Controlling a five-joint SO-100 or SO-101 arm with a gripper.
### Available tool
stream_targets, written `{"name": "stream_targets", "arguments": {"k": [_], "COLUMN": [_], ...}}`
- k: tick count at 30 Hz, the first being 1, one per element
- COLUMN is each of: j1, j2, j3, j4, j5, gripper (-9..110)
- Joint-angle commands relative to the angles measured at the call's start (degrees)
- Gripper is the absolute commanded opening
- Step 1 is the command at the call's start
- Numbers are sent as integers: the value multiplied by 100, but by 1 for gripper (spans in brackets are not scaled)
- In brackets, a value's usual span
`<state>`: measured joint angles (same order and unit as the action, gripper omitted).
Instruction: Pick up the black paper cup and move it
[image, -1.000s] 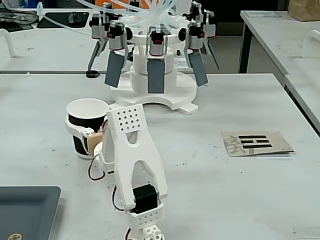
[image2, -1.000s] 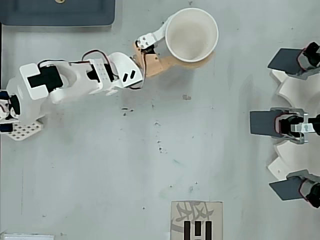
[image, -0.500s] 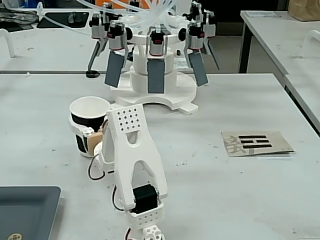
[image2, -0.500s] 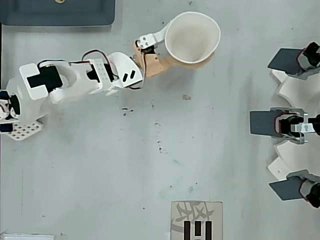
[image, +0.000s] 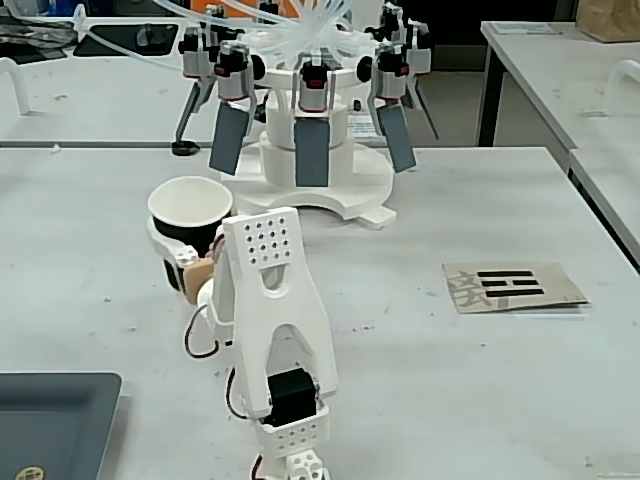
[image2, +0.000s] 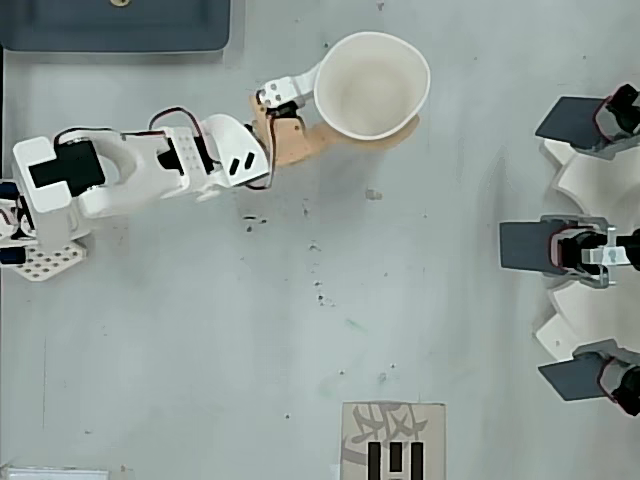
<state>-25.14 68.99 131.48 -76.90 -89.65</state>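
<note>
The black paper cup (image: 186, 238) stands upright left of centre in the fixed view, with its white rim and white inside (image2: 372, 85) facing up in the overhead view. My gripper (image2: 350, 110) is shut on the cup. The white finger (image2: 292, 88) lies against one side of the wall and the tan finger (image2: 300, 140) curves around the other. The rim looks slightly pinched out of round. In the fixed view the gripper (image: 188, 258) holds the cup low on its wall, partly hidden behind the white arm (image: 270, 320). Whether the cup's base touches the table cannot be told.
A white machine (image: 325, 190) with grey flat paddles (image2: 535, 246) stands just behind the cup. A cardboard card with black bars (image: 512, 285) lies on the right. A dark tray (image: 50, 420) sits at the near left corner. The table edge (image: 600, 220) runs along the right.
</note>
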Motion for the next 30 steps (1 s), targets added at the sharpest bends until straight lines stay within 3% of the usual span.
{"name": "stream_targets", "arguments": {"k": [1,30], "j1": [158,844], "j2": [580,3067], "j3": [105,2804], "j4": [-193,-290], "j5": [-26,-44], "gripper": [6,5]}}
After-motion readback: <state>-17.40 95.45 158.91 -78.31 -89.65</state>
